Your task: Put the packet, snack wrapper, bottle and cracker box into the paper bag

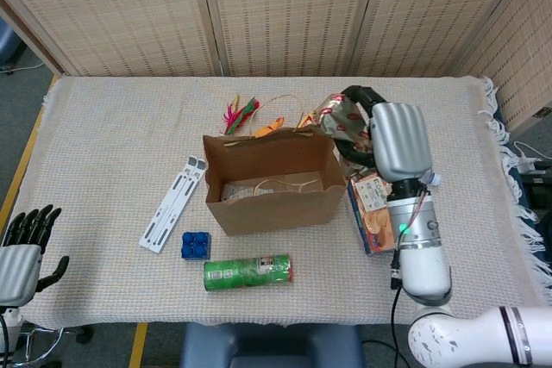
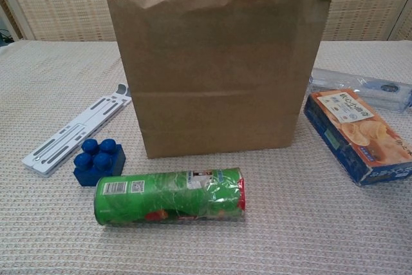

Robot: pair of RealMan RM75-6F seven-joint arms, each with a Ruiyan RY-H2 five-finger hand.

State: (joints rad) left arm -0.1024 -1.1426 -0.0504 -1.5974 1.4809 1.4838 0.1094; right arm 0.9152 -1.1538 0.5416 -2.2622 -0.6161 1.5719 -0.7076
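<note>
The brown paper bag [image 1: 269,180] [image 2: 217,62] stands open at the table's middle, with a pale packet [image 1: 250,190] lying inside it. My right hand [image 1: 379,140] holds the shiny crumpled snack wrapper [image 1: 339,120] above the bag's right rim. The orange and blue cracker box [image 1: 373,217] [image 2: 357,134] lies flat to the right of the bag, partly under my right arm. The clear bottle [image 2: 367,87] lies behind the box, mostly hidden by my arm in the head view. My left hand [image 1: 24,252] hangs off the table's near left corner, fingers apart, holding nothing.
A green snack can [image 1: 247,271] [image 2: 170,195] lies in front of the bag. A blue brick [image 1: 196,245] [image 2: 98,161] and a white folding stand [image 1: 173,202] [image 2: 76,129] lie to its left. Colourful feathers and a loop [image 1: 250,115] lie behind the bag.
</note>
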